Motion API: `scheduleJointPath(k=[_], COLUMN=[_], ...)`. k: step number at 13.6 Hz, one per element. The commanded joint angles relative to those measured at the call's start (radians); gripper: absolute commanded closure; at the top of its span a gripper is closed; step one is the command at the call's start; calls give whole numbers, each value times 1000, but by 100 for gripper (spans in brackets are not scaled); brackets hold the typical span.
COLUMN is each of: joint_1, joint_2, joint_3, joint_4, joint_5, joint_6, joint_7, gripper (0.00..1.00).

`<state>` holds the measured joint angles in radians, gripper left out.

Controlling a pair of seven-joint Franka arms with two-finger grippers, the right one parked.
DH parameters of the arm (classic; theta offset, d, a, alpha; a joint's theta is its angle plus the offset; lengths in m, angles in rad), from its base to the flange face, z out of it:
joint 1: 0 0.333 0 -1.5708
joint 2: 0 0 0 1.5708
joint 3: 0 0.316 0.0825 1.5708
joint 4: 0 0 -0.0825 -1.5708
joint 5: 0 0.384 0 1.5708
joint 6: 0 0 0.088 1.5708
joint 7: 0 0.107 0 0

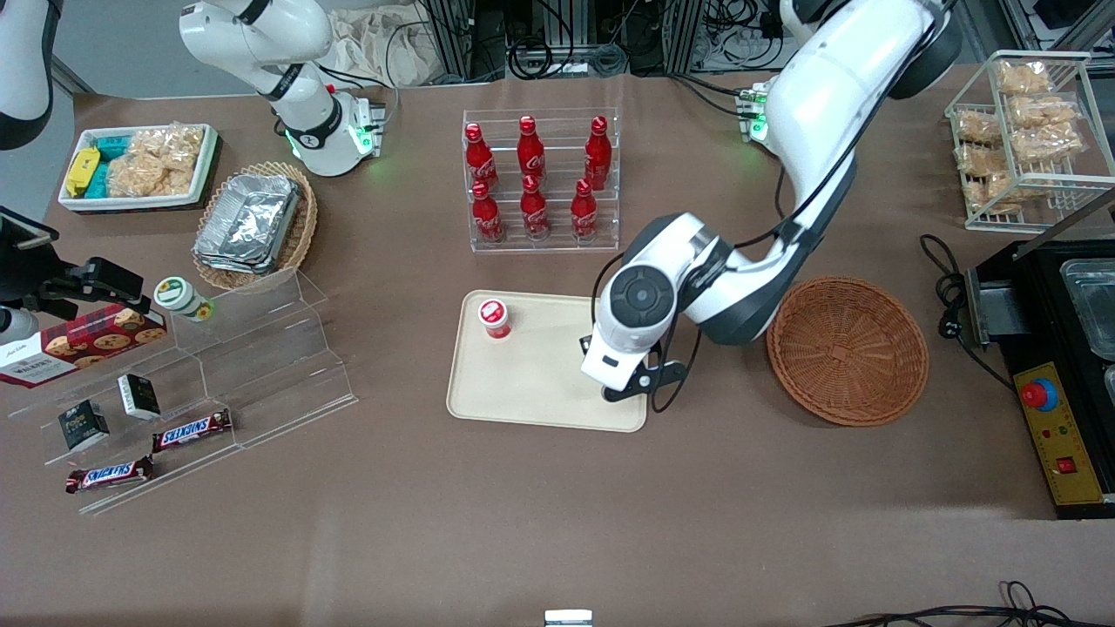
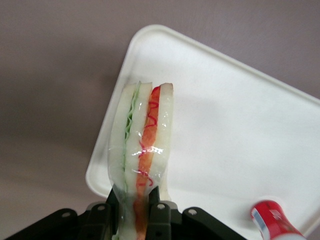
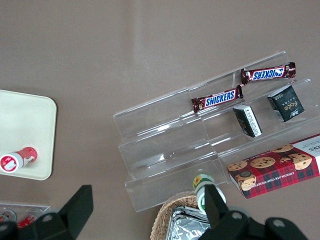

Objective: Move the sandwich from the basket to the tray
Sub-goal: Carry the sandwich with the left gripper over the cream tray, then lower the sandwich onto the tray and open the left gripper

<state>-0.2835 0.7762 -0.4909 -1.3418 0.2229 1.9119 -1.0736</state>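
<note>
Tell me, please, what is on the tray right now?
A small red bottle stands on the tray. The gripper, above the tray's corner, holds the sandwich; the arm covers that corner.

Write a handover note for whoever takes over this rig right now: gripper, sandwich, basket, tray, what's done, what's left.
Gripper: shut on the sandwich, above the tray's end nearest the basket.
Basket: beside the tray, toward the working arm's end, nothing in it.
Tray: holds a small red-capped bottle standing near its parked-arm end.
Done: sandwich lifted out and carried over.
Left: lower it onto a bare part of the tray, release, withdraw.
</note>
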Motion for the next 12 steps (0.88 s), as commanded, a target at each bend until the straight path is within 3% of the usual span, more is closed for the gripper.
scheduleJointPath(k=[1, 4, 6, 8, 10, 11, 12], joint_1=[-5, -5, -5, -3, 6, 10, 20], joint_2=[52, 86, 98, 104, 78, 45, 5], joint_3=[2, 2, 6, 11, 11, 11, 11], joint_4=[33, 33, 33, 33, 36, 35, 33], joint_5=[24, 52, 56, 55, 47, 47, 47], joint_6=[19, 27, 76, 99, 92, 84, 58], joint_7=[-16, -19, -19, -22, -35, -73, -119], gripper=[74, 74, 69, 50, 11, 0, 0])
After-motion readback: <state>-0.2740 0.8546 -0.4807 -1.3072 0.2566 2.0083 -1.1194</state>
